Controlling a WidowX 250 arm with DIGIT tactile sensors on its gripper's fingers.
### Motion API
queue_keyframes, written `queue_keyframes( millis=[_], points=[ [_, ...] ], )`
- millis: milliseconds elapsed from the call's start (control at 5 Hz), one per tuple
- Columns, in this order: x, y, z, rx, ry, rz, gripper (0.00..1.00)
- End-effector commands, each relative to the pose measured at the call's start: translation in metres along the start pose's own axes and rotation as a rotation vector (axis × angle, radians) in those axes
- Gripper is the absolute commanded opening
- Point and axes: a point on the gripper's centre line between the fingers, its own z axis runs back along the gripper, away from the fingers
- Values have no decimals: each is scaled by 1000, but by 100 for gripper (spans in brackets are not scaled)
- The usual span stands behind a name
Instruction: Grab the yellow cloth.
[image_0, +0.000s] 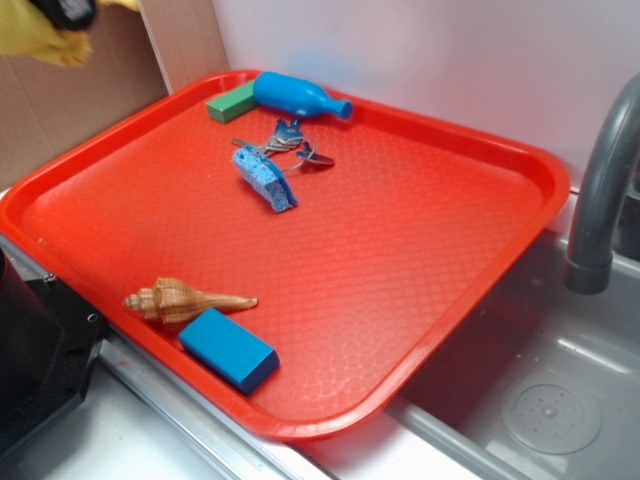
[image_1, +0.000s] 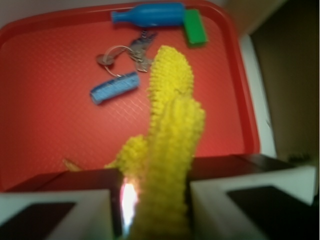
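**Cloth up and clamped, high over the tray**

Fingers (image_1: 155, 210) closed on the mustard-yellow waffle-weave cloth (image_1: 172, 135); wrist view shows fabric pinched between the two white pads and hanging out beyond them in a long bunchy strip. Grip looks to be at one end, so the rest droops free under its own weight, soft stuff, no stiffness. In exterior view only a scrap of yellow shows at the top-left corner, w/ a dark bit of the arm above it, well clear of the red plastic tray (image_0: 520, 160). Judged: grab done, cloth lifted off the surface.

Below and beyond the fingertips, nothing touching the cloth: blue plastic bottle (image_0: 298, 96) lying on its side at the far rim, green rectangular block (image_0: 232, 102) touching its base end, metal keyring w/ keys (image_0: 285, 142) nearer, blue ribbed tag (image_0: 263, 178) attached or just beside, cannot tell which. Tan striped seashell (image_0: 185, 299) and blue rectangular block (image_0: 228, 349) near the close rim, just beside each other.

Hard to read: wrist view soft-focus; shell nearly all hidden behind cloth and finger housing, blue block not visible there. Bright glare spot next to the cloth btwn the pads, source unclear. Exterior view cuts off nearly all of arm and cloth. Grey tap (image_0: 600, 200) and sink at the side, partly out of frame.
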Motion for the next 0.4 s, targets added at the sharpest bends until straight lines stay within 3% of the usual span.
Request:
queue_keyframes(
  millis=[0, 200],
  points=[
    [0, -5, 29, 72, -92, 130, 0],
    [0, -5, 29, 72, -92, 130, 100]
  ],
)
